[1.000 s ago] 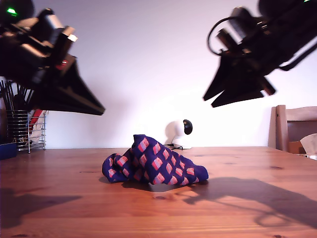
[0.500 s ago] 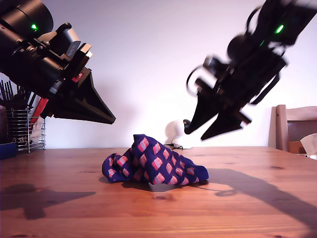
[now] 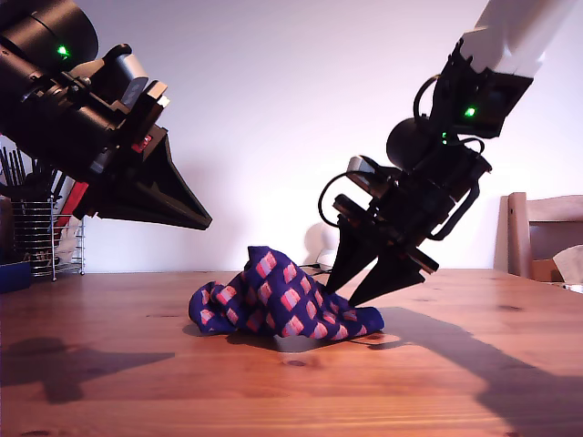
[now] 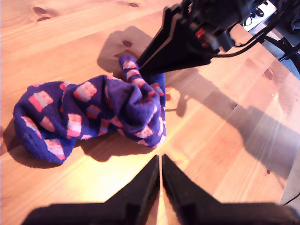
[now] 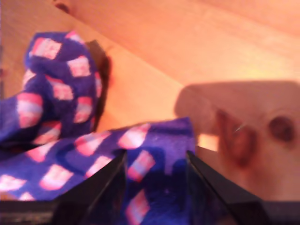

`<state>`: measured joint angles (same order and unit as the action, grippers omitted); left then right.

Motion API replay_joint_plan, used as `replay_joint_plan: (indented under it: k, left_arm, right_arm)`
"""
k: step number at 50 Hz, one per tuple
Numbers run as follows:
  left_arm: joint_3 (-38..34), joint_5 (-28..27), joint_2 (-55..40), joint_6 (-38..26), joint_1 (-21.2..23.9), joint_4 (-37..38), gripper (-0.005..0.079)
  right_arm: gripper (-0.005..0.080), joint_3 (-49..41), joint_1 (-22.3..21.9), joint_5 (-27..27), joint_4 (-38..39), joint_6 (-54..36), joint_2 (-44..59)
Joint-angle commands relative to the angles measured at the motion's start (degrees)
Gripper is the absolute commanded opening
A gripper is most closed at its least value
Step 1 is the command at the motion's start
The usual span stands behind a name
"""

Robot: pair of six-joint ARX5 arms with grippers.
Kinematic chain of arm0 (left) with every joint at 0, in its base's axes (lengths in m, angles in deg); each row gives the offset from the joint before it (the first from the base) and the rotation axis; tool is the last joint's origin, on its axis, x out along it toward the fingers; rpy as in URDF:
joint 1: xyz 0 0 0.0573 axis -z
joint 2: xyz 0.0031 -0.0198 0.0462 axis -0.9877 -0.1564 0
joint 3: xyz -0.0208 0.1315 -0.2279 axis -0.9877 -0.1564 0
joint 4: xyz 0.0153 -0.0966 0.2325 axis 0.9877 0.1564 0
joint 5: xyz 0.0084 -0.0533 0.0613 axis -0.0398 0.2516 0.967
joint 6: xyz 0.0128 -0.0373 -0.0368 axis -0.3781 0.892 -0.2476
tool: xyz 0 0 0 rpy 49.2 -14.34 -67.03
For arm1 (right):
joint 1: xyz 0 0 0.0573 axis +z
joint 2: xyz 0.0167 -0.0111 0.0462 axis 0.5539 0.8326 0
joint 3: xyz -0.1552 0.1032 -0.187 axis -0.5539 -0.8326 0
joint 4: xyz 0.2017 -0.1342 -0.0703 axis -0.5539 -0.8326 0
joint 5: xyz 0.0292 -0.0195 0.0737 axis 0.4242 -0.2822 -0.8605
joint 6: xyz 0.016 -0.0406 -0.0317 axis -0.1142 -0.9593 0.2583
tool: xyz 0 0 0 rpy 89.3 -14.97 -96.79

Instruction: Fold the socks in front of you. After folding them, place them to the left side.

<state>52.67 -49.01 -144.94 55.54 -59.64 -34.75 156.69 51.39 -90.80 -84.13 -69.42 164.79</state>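
With the socks (image 3: 284, 305) lying as one crumpled heap on the bare wooden table (image 3: 109, 364), my second gripper (image 3: 342, 298) is down at the end of the heap nearest it, jaws parted, fabric lying between the fingers in its own wrist view (image 5: 154, 173); I cannot tell whether the fingers already pinch the cloth or only straddle it. I judge this placement as aimed at a loose edge, since a fold needs one end lifted and drawn over the rest. My first gripper (image 3: 205, 221) hangs well above the table and clear of the heap on the far side from the second, jaws nearly closed with only a thin slit between them (image 4: 160, 164), holding nothing; the heap sits just ahead of its tips in its wrist view (image 4: 89, 115). From there it could drop to pin the opposite end. Room: open table all around the heap, so either gripper has clearance to drag or lay cloth flat. A wire rack (image 3: 46, 238) stands behind the first gripper at the back of the table, and a chair (image 3: 542, 232) stands behind the second; both are well apart from the socks.
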Motion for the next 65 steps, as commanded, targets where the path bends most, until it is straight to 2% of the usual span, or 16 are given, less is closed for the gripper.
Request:
replay_joint_plan:
  k: [1, 32, 35, 41, 45, 48, 52, 58, 65]
  left_arm:
    - [0.2, -0.1, -0.7, -0.3, 0.1, -0.1, -0.0009]
    - [0.2, -0.1, -0.7, -0.3, 0.2, 0.8, -0.0009]
    - [0.2, 0.0, -0.7, -0.3, 0.2, 0.6, -0.0009]
    - [0.2, 1.6, -0.7, -1.0, 0.2, -0.2, -0.0009]
    - [0.1, 5.2, -1.3, -4.7, 0.2, -1.7, -0.0009]
    - [0.2, 8.6, -2.5, -6.5, 0.0, -3.9, -0.0009]
    - [0.2, 10.7, -5.4, -6.1, -0.2, -6.6, 0.0008]
    - [0.2, 10.7, -10.6, -5.9, -0.6, -9.5, 0.0109]
    - [0.3, 10.2, -15.5, -5.9, -0.6, -15.3, 0.0113]
  right_arm:
    - [0.0354, 0.7, 0.2, 0.3, 0.9, -0.5, 1.0]
    - [0.0346, 0.8, -0.7, 0.3, -1.0, -3.3, 3.4]
    - [0.031, 0.8, -0.7, -0.1, -1.5, -3.3, 3.4]
    - [0.0157, 0.8, -0.6, -0.3, -3.6, -3.7, 3.4]
    - [0.0058, 0.8, -0.1, -0.3, -4.0, -3.9, 3.4]
    - [0.0013, 0.8, 0.0, -0.3, -4.0, -4.3, 3.4]
    - [-0.0013, 0.8, 0.2, -0.2, -4.0, -4.6, 3.4]
    - [-0.0013, 0.8, 0.2, -0.1, -3.8, -4.9, 3.4]
    - [-0.0013, 0.8, 0.2, -0.1, -3.7, -4.9, 3.4]
